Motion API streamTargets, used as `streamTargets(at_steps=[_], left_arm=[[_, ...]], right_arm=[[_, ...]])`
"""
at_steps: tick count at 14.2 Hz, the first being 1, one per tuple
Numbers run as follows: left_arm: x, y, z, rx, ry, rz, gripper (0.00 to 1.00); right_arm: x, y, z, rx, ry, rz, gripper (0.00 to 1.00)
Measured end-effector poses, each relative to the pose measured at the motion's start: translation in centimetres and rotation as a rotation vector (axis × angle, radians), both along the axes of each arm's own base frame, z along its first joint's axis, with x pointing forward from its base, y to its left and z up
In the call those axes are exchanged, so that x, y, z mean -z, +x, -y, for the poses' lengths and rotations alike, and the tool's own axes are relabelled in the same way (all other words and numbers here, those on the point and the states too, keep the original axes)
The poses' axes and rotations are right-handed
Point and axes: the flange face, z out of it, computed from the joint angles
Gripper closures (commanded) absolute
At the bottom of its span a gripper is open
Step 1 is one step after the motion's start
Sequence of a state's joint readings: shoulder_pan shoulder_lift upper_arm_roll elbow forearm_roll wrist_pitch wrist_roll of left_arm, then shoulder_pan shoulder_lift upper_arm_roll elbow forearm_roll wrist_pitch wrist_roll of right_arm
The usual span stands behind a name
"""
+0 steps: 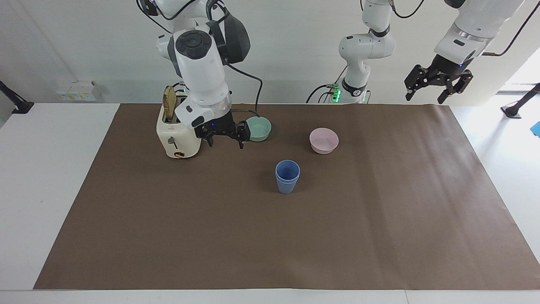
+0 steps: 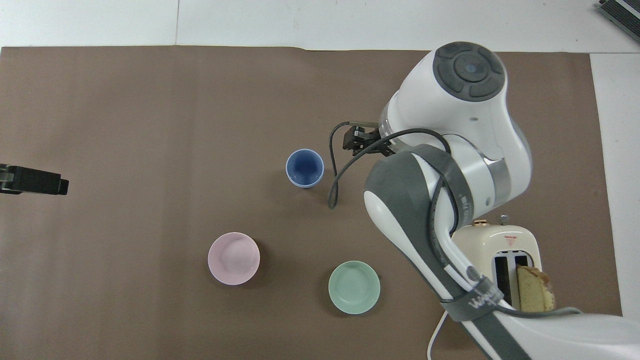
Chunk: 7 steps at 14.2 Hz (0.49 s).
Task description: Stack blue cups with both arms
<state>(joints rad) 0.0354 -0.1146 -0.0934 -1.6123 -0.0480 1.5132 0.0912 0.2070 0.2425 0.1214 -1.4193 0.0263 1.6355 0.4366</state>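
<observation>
- The blue cups (image 1: 287,176) stand upright, one nested inside the other, near the middle of the brown paper on the table (image 1: 50,190), with nothing touching them.
- My right fingers (image 1: 209,136) are spread and hold nothing; my right gripper (image 1: 224,136) hangs in the air over the paper, to one side of the cups and clear of them.
- In the overhead view my right arm hides most of that gripper, so I can only say it seems to sit toward the right arm's end from the cups.
- My left gripper (image 1: 438,82) waits, raised at the left arm's end of the table, its fingers (image 1: 442,93) spread and empty.
- The pink bowl (image 1: 324,140) sits nearer to me than the cups, toward the left arm's end.
- A slice of toast (image 1: 169,104) stands in the toaster's slot.
</observation>
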Motion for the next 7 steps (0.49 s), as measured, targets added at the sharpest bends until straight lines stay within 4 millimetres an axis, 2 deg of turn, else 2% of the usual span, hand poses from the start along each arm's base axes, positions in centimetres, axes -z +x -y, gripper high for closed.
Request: streamTargets(at_steps=[4, 7], left_arm=[[0.3, 0.0, 0.0, 0.000, 0.007, -0.006, 0.00], [0.5, 0.1, -0.3, -0.004, 0.007, -0.010, 0.00]], right_arm=[[-4.1, -1.8, 5.9, -0.070, -0.013, -0.030, 0.00], [-6.4, -3.3, 9.1, -0.147, -0.036, -0.052, 0.00]])
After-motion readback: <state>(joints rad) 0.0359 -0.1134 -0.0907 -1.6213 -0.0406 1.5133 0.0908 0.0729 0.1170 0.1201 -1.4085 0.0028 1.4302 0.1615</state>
